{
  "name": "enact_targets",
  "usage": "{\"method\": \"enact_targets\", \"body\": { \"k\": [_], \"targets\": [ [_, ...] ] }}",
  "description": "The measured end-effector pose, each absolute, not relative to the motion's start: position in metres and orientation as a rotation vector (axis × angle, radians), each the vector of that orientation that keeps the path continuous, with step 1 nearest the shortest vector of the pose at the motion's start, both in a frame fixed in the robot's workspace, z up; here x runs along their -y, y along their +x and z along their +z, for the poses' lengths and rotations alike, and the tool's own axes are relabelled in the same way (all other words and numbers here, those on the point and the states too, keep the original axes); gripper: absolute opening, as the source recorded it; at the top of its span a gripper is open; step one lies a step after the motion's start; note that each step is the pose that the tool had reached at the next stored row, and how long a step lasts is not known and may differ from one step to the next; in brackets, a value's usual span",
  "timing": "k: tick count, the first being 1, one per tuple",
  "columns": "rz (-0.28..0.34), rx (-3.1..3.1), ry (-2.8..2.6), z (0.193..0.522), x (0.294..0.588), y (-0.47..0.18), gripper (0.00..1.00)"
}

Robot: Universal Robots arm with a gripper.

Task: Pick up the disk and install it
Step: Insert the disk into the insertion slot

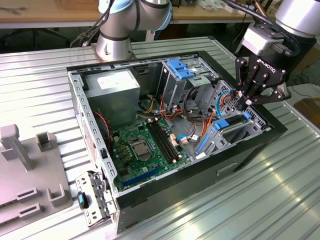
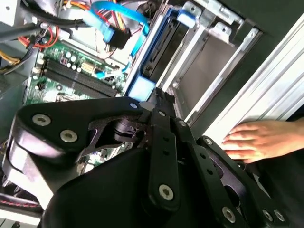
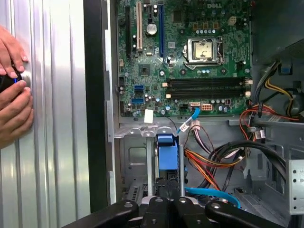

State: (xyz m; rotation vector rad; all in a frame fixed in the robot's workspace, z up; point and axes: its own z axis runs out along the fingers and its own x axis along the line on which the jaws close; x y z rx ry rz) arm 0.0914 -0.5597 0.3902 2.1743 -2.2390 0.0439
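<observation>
We have the gripper (image 3: 167,186) fully closed, by the disk (image 3: 166,150) (blue-railed); its long axis runs toward a corner of the case (image 1: 226,166).

blue rails on disk (image 3: 166,153); green motherboard (image 1: 142,145); black case (image 1: 175,187); ribbed silver table (image 1: 40,90)

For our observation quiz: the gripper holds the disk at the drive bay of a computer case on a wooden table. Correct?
No: the exterior view shows a ribbed metal table, not wooden. The gripper is closed, not holding the disk, at the case's drive bay.
</observation>
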Motion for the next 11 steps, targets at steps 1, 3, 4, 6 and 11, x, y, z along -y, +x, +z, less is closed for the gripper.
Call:
{"method": "enact_targets", "body": {
  "k": [1, 3, 4, 6, 11],
  "targets": [
    [0.044, 2.239, 2.174, 0.388, 0.5597, 0.0946, 0.11],
    [0.044, 2.239, 2.175, 0.3849, 0.5597, 0.0976, 0.11],
    [0.044, 2.238, 2.175, 0.3837, 0.5597, 0.0978, 0.11],
    [0.046, 2.239, 2.176, 0.3811, 0.5597, 0.0979, 0.11],
    [0.048, 2.24, 2.177, 0.3806, 0.5597, 0.0979, 0.11]
  ]
}}
